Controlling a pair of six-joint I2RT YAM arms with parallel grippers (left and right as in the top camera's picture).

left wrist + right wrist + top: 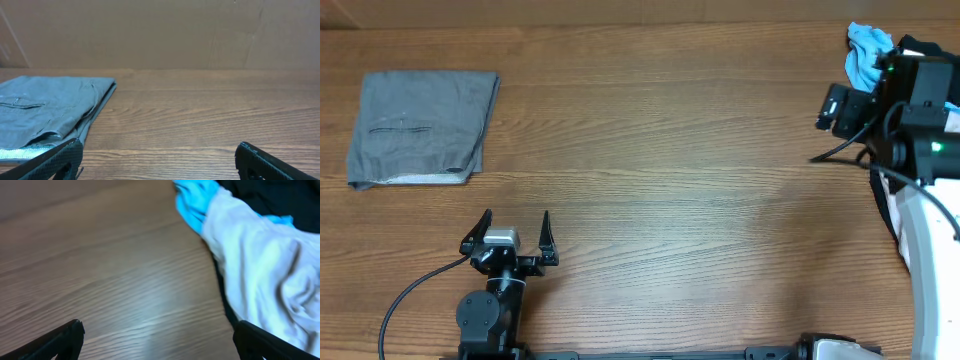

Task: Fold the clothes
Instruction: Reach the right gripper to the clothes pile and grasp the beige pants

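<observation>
A pale cream garment, the clothes (260,270), lies crumpled in a pile at the table's right edge, filling the right side of the right wrist view. My right gripper (157,335) hovers over bare wood just left of it, open, with nothing between its fingers. From overhead the right gripper (834,108) sits at the far right beside the pile. Near the front edge, my left gripper (515,225) is open and empty, and in its wrist view the left gripper (159,150) spans bare table.
A folded grey garment (420,125) lies at the back left, ahead and left of the left gripper (45,112). A bright blue cloth (868,50) and a black one (265,195) lie in the pile. A black cable (405,295) trails from the left arm.
</observation>
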